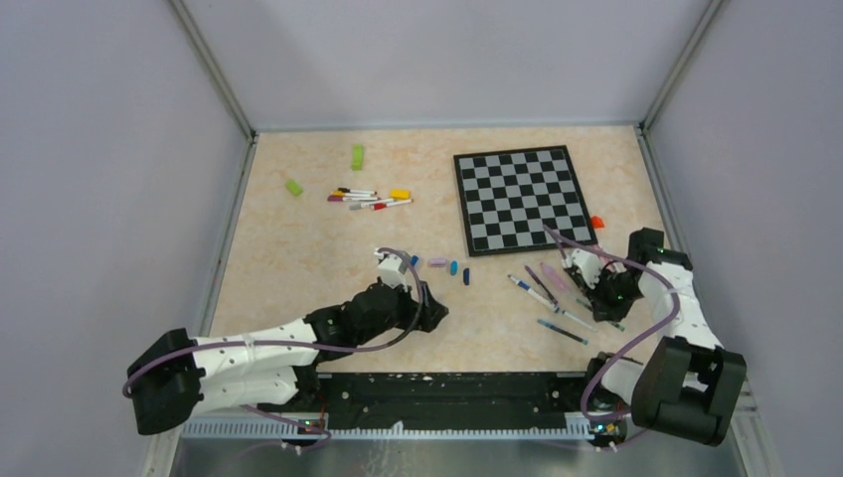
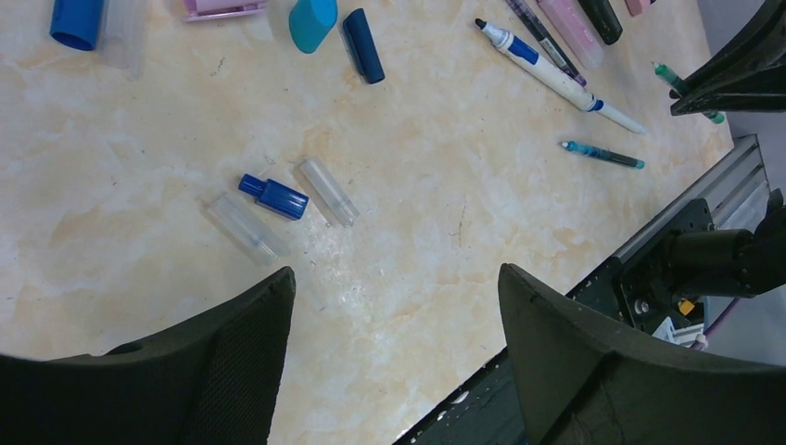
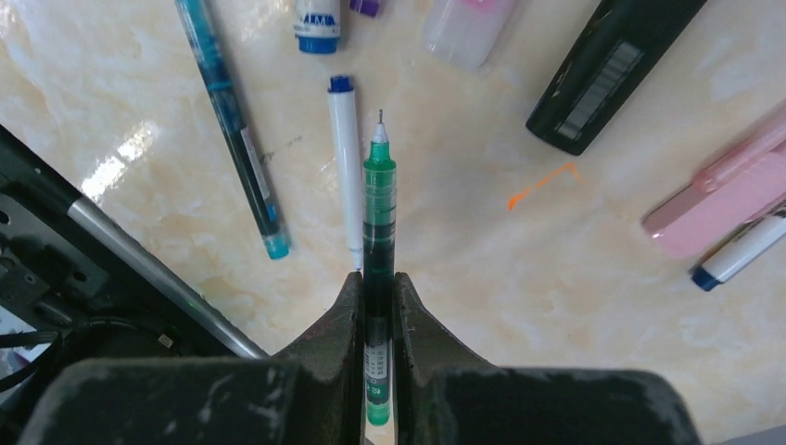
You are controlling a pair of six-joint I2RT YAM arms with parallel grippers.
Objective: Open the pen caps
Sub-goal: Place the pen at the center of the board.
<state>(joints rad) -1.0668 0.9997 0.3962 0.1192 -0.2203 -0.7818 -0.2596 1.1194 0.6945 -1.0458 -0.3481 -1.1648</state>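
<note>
My right gripper [image 3: 378, 278] is shut on a green pen [image 3: 379, 204] whose bare tip points away from me, just above the table. Under it lie a white pen [image 3: 346, 167], a teal pen [image 3: 232, 120] and a black marker [image 3: 607, 74]. My left gripper [image 2: 397, 273] hangs open over bare tabletop with nothing between its fingers. Ahead of it lie a small blue pen cap [image 2: 273, 197] and two clear caps [image 2: 326, 191] [image 2: 245, 227]. Farther off are a teal cap [image 2: 312, 22] and a dark blue cap [image 2: 362, 45]. More pens [image 1: 368, 199] lie in a cluster at the back.
A chessboard [image 1: 522, 199] lies at the back right with a small orange piece [image 1: 596, 222] beside it. Two green blocks [image 1: 357, 156] [image 1: 294, 187] and a yellow block [image 1: 400, 194] sit near the back pens. The black rail [image 1: 447, 388] runs along the near edge.
</note>
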